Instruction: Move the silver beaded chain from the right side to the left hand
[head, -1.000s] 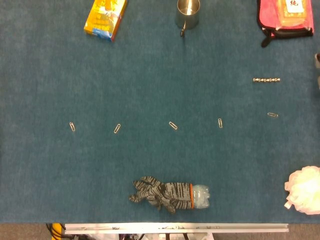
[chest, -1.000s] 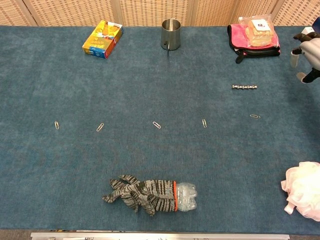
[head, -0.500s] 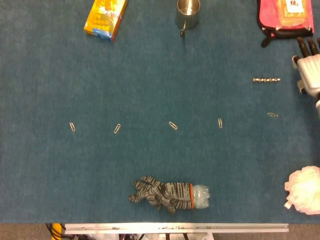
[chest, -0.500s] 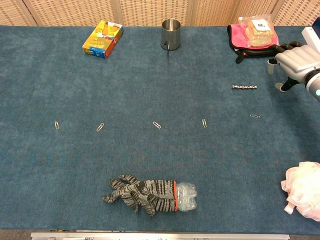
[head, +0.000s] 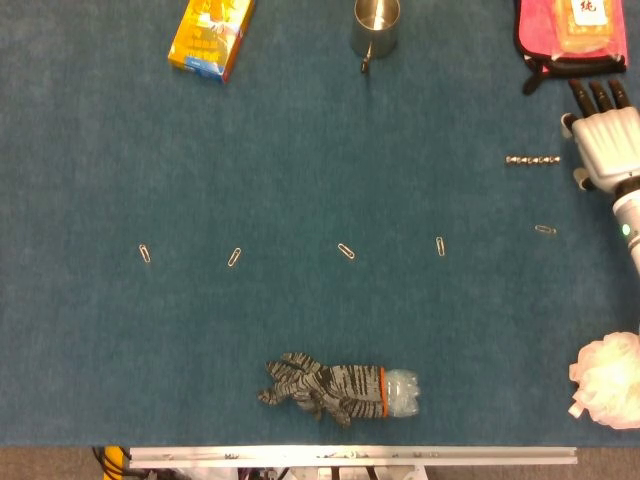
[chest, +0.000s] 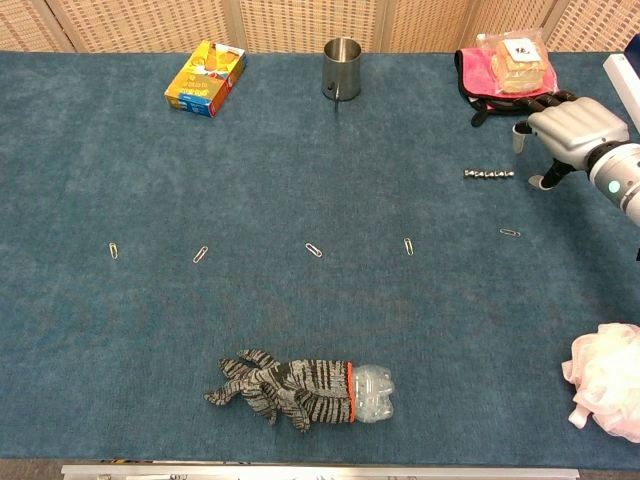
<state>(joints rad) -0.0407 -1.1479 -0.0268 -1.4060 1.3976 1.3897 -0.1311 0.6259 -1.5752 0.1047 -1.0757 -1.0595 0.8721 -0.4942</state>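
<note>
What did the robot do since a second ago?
The right robot hand came in from the right edge and moved left toward the silver beaded chain. It now sits just right of the chain, holding nothing, and does not seem to touch it yet. The chain lies where it was. The paper clips, the glove-covered bottle and everything else stayed put. The left robot hand never showed.

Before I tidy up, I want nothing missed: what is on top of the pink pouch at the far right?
A clear packet of pale biscuit-like pieces with a label lies on the pink pouch. What the pouch holds inside cannot be seen.
</note>
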